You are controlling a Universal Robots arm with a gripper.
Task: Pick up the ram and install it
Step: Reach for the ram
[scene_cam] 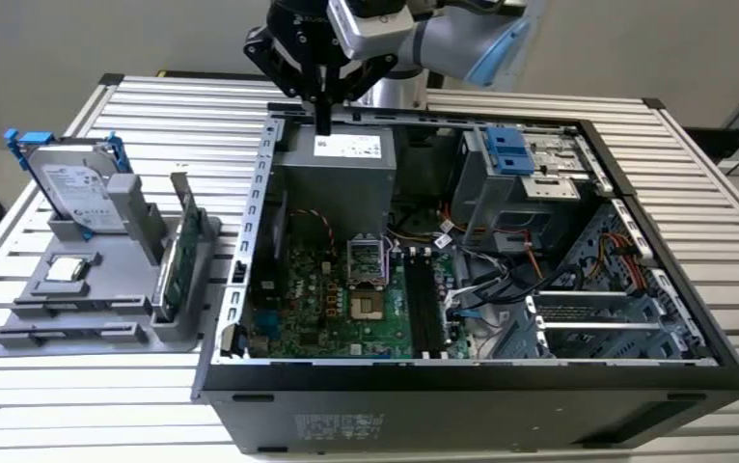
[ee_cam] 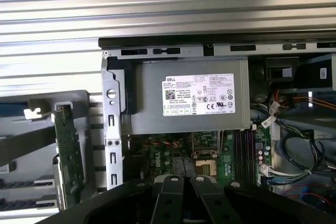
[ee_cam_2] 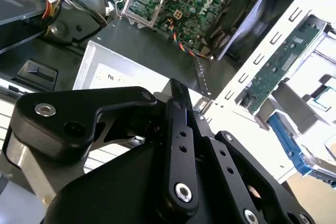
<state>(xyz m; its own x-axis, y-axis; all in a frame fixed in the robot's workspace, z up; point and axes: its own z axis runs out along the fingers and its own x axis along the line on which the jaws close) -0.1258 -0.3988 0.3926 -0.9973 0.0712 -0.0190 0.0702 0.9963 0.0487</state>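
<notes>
My gripper (scene_cam: pixel 324 123) hangs over the back corner of the open computer case (scene_cam: pixel 473 371), just above the grey power supply (scene_cam: pixel 343 174). Its black fingers (ee_cam_2: pixel 177 103) are pressed together with nothing between them. The ram (scene_cam: pixel 166 282) stands on edge in a grey holder (scene_cam: pixel 99 333) on the exterior view's left, well away from the gripper. Both wrist views show a green board (ee_cam: pixel 68 150) (ee_cam_2: pixel 278 69) standing in that holder; whether it is the ram or the taller card I cannot tell. The long black memory slots (scene_cam: pixel 422 301) lie on the motherboard (scene_cam: pixel 324 309) beside the processor socket (scene_cam: pixel 365 258).
The holder also carries a hard drive (scene_cam: pixel 76 188) in a blue frame, a processor chip (scene_cam: pixel 68 270) and a taller green card (scene_cam: pixel 189 227). Inside the case are cables (scene_cam: pixel 499 280), a drive cage with a blue latch (scene_cam: pixel 508 149) and metal walls. The slatted table (scene_cam: pixel 717 212) lies all around.
</notes>
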